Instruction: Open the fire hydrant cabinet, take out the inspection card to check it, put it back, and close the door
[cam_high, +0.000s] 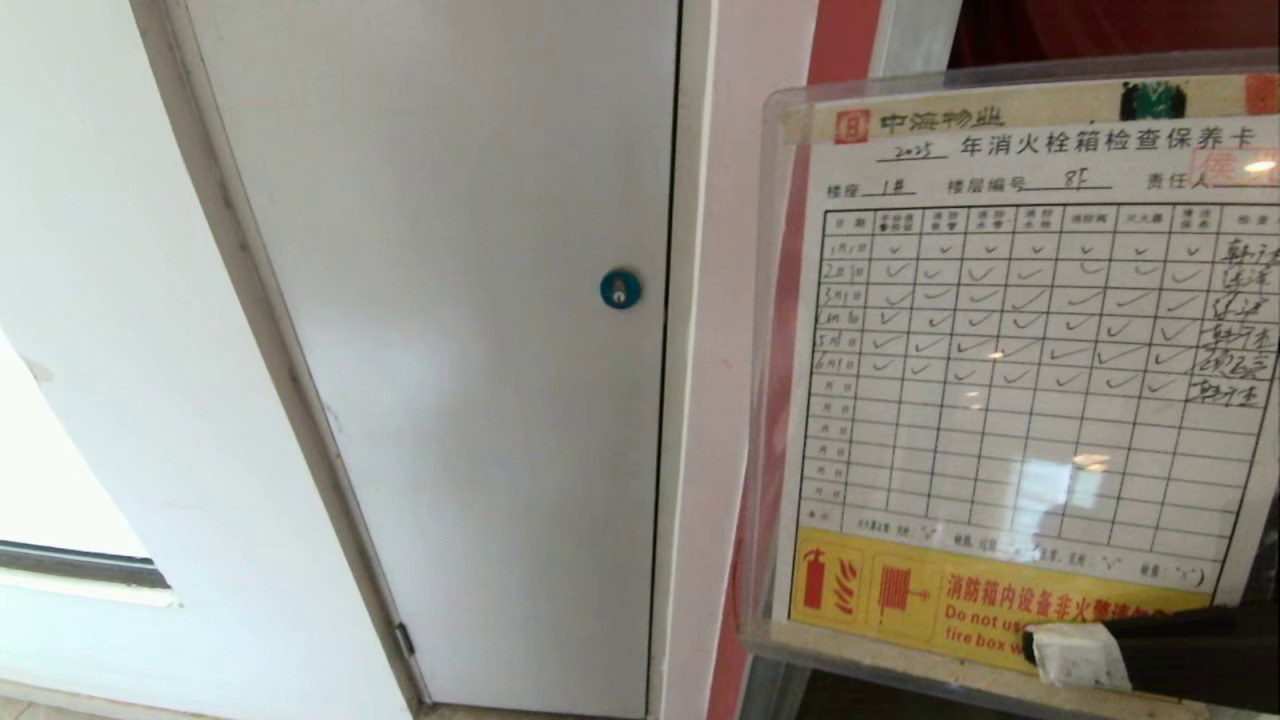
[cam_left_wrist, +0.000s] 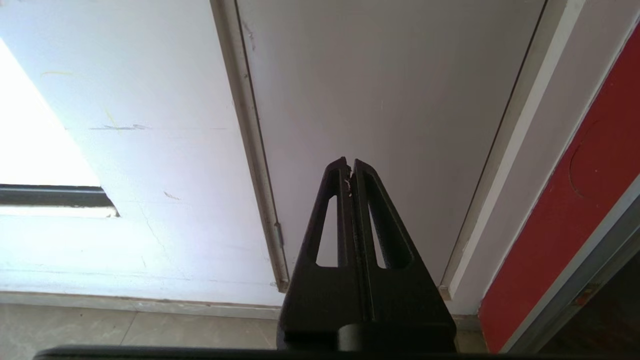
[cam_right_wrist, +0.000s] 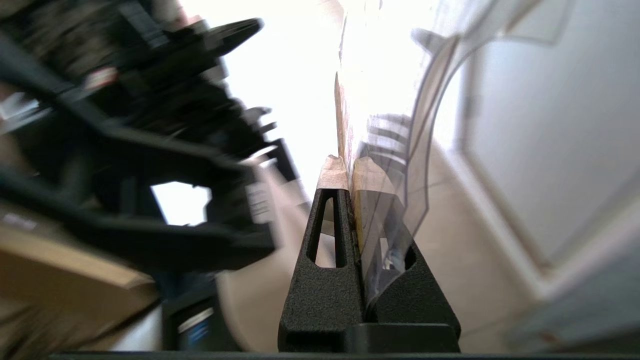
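Clearly the checking step is in hand: the inspection card (cam_high: 1020, 370), a printed grid sheet in a clear plastic sleeve, is held up facing the head camera, filling the right side of that view so that its rows of ticks and the signatures in the last column can be read. The right gripper (cam_high: 1075, 655) pinches it at the lower edge, just beside the yellow warning strip; its taped fingertips (cam_right_wrist: 332, 172) are clenched on the sheet, and the right wrist view shows the card edge-on, rising between the two fingers with the loose plastic sleeve bowing away to one side. Gripping low at the border looks deliberate, since it leaves the whole table uncovered. Behind the card a strip of the red frame of the fire hydrant cabinet (cam_high: 840, 40) shows, so the card is out of the cabinet and in front of it; the cabinet's inside and the glass door cannot be made out from here. To the left stands the plain white panel door (cam_high: 450, 350) with its round blue lock (cam_high: 620, 288), which has no part in the job. The left gripper (cam_left_wrist: 350, 172) is idle, its jaws pressed together on nothing, pointing toward the foot of that white door near the floor. What remains, by my judgement, is to return the card and shut the cabinet.
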